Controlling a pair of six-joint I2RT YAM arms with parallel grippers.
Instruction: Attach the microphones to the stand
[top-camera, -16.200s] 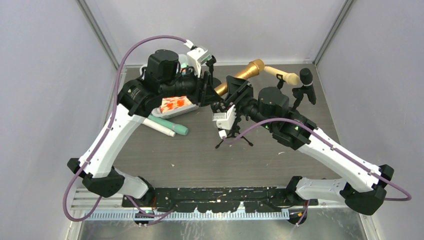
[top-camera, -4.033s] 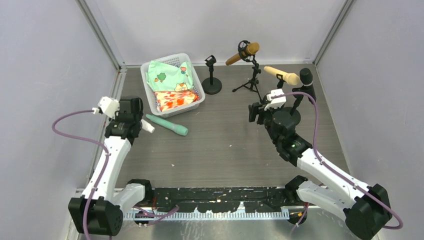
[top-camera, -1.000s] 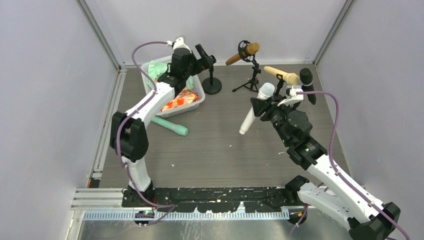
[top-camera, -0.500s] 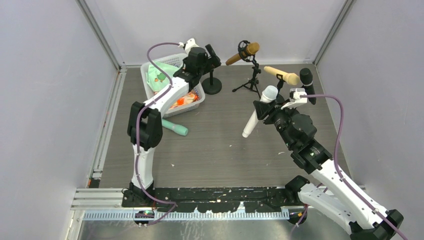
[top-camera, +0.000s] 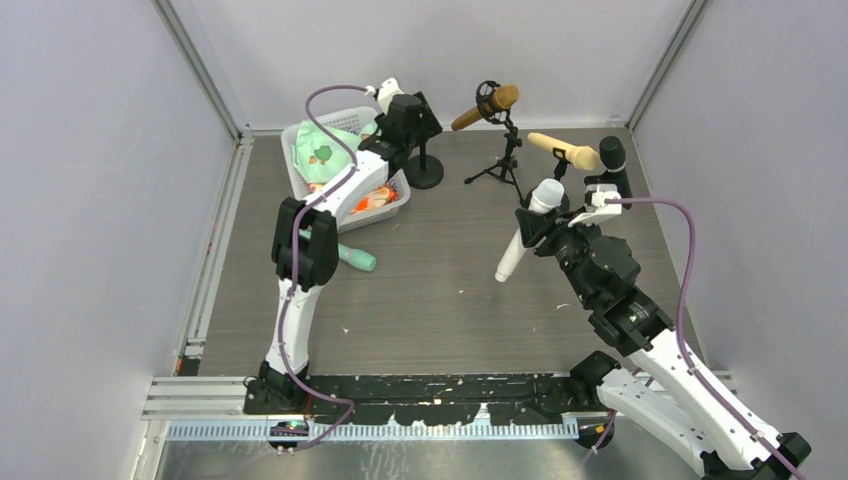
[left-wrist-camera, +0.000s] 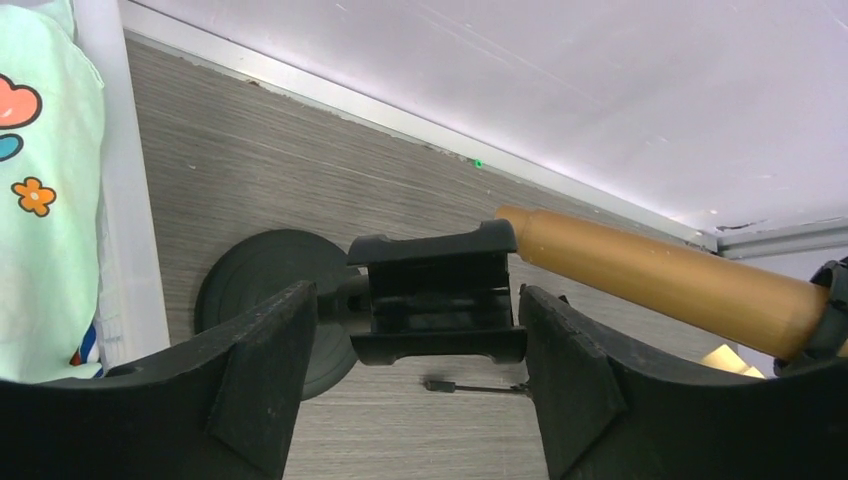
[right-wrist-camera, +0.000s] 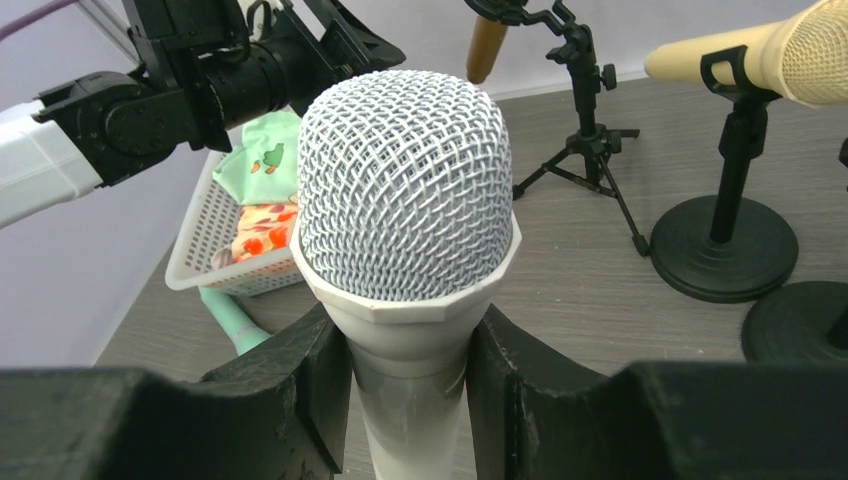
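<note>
Your right gripper (right-wrist-camera: 405, 372) is clamping the white mic (right-wrist-camera: 405, 190) just under its mesh head, a finger pressing on each side of the neck. The head is standing clear above the fingers, and the handle is slanting down and away to the gripper's left, hanging off the table. Your left gripper (top-camera: 420, 110) is sitting at the far end of the table with its fingers spread wide. The empty clip (left-wrist-camera: 437, 295) of the stand (top-camera: 424, 172) is lying between them, its open slot facing the wrist camera. The fingers are flanking the clip closely; you cannot tell from here whether either one is touching it. The stand's round base is showing under the left finger. The white mic is hanging well apart from that clip, which is lying to the far left of your right gripper. Just beyond the clip, to the left gripper's right, the gold mic (left-wrist-camera: 650, 285) is resting on its tripod (top-camera: 505, 160). The beige mic (top-camera: 565, 150) and the black mic (top-camera: 612, 155) are sitting on stands just beyond your right gripper. The basket (right-wrist-camera: 195, 265) of cloth (left-wrist-camera: 40, 200) is lying to the left gripper's left. A teal mic (top-camera: 350, 258) is lying on the table near the basket.
</note>
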